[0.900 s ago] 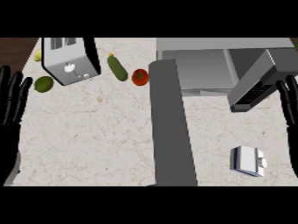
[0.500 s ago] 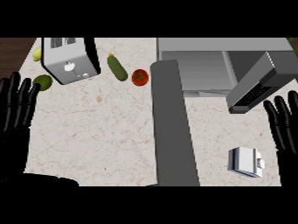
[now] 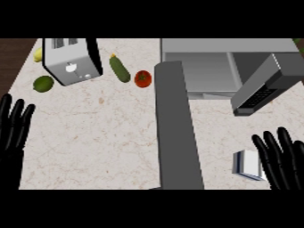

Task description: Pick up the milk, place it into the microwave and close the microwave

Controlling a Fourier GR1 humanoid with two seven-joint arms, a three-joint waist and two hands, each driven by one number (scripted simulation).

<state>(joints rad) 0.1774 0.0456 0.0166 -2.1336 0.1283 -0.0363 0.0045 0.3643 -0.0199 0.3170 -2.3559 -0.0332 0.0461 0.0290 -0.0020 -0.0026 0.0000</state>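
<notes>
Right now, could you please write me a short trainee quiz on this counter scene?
1. True or false: the microwave door is open.
2. Which robot hand is beside the milk? A) left robot hand B) right robot hand
3. Fill in: the red item next to the cucumber is a ____.

Key: 1 true; 2 B; 3 tomato.

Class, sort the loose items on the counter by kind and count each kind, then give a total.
Appliances: 2 – toaster, microwave
Produce: 4 – cucumber, tomato, lime, lemon
Cartons: 1 – milk
Total: 7
</notes>
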